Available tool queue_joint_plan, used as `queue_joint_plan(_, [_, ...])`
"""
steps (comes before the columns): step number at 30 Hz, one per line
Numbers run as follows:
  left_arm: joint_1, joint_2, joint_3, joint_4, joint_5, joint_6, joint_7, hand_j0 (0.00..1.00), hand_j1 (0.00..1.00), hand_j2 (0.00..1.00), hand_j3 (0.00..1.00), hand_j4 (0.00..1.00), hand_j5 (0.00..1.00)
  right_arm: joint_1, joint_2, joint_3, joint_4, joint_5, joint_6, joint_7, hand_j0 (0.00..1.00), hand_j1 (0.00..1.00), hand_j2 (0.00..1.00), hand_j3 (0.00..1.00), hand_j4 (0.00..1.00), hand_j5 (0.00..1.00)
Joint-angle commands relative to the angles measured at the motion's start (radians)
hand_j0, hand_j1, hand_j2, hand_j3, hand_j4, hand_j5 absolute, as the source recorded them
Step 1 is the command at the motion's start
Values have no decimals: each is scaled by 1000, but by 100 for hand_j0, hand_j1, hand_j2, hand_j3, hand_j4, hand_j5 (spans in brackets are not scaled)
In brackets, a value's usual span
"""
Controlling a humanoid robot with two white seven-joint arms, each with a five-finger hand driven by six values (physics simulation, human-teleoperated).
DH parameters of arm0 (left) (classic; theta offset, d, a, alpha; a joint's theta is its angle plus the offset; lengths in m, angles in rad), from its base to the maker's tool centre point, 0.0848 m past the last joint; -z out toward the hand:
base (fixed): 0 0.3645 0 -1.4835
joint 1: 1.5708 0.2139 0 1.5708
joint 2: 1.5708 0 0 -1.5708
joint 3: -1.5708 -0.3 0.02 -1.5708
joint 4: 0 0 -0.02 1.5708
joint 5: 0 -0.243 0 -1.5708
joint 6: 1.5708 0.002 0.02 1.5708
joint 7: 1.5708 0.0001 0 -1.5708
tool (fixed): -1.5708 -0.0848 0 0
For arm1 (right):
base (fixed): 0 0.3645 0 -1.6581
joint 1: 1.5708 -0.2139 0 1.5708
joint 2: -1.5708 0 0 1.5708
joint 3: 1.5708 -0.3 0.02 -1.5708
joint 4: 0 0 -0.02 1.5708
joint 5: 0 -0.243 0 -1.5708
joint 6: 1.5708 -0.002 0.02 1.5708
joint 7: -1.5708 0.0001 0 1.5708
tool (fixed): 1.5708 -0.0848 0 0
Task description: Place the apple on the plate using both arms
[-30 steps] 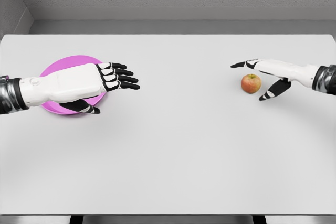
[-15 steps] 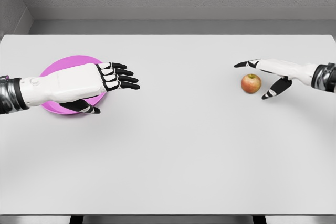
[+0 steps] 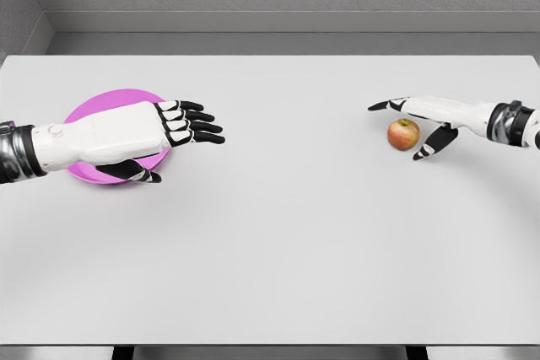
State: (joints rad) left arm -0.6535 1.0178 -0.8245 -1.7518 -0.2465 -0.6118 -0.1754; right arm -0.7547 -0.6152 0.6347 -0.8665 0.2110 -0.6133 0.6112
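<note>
Red-yellow apple (image 3: 403, 133) sits between the right hand (image 3: 416, 120)'s spread fingers, ungrasped. Close evenly around it to stop it rolling; left hand (image 3: 160, 131) hovers open, empty, over the pink plate (image 3: 89, 109).

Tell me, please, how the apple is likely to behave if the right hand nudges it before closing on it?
The apple looks round and smooth, so it would probably roll across the flat table. It likely stays rigid under the fingers. The right hand is open around it, so an uneven touch may push it away.
</note>
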Motion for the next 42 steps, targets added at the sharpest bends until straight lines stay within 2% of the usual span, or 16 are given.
queue_joint_plan(1, [0,1,1,0,7,1,1,100,100,100,100,100,100,0,2,-1,7,16,2,0,100,100,100,100,100,100])
queue_joint_plan(8, [0,1,1,0,6,1,1,100,100,100,100,100,100,-8,2,-1,27,19,2,0,100,100,100,100,100,100])
queue_joint_plan(12, [0,-1,1,0,7,1,-1,100,100,100,100,100,100,-8,0,-1,27,19,2,0,91,91,91,91,91,91])
queue_joint_plan(13, [0,-1,1,0,7,1,-1,100,100,100,100,100,100,-9,0,-3,27,14,2,0,84,84,84,84,84,84])
queue_joint_plan(14, [0,-1,1,0,6,1,-1,100,100,100,100,100,100,-9,-1,-6,27,5,2,0,62,62,62,62,62,62])
queue_joint_plan(26, [0,-1,1,0,6,1,-1,100,100,100,100,100,100,-15,-3,-4,24,-1,2,0,62,62,62,62,62,62])
queue_joint_plan(29, [0,-2,1,0,6,1,-1,100,100,100,100,100,100,-14,-1,-1,14,-41,2,0,62,62,62,62,62,62])
queue_joint_plan(30, [0,-1,1,0,6,1,-1,100,100,100,100,100,100,-12,-1,6,-5,-83,2,0,62,62,62,62,62,62])
queue_joint_plan(31, [0,-1,1,0,7,1,-1,100,100,100,100,100,100,-12,-6,51,-42,-137,2,0,62,62,62,62,62,62])
queue_joint_plan(32, [0,-1,1,0,7,1,-1,100,100,100,100,100,100,-12,-12,108,-117,-194,2,0,62,62,62,62,62,62])
queue_joint_plan(33, [0,-1,1,0,7,1,-1,100,100,100,100,100,100,-12,-21,175,-233,-242,2,0,62,62,62,62,62,62])
queue_joint_plan(35, [0,-1,1,0,6,1,-1,100,100,100,100,100,100,-12,-12,243,-382,-257,2,0,62,62,62,62,62,62])
queue_joint_plan(39, [0,-2,1,0,7,1,-1,100,100,100,100,100,100,-46,78,309,-396,-257,2,0,62,62,62,62,62,62])
queue_joint_plan(42, [0,-2,1,0,7,1,-1,100,100,100,100,100,100,-66,97,309,-393,-257,2,0,64,64,64,64,64,64])
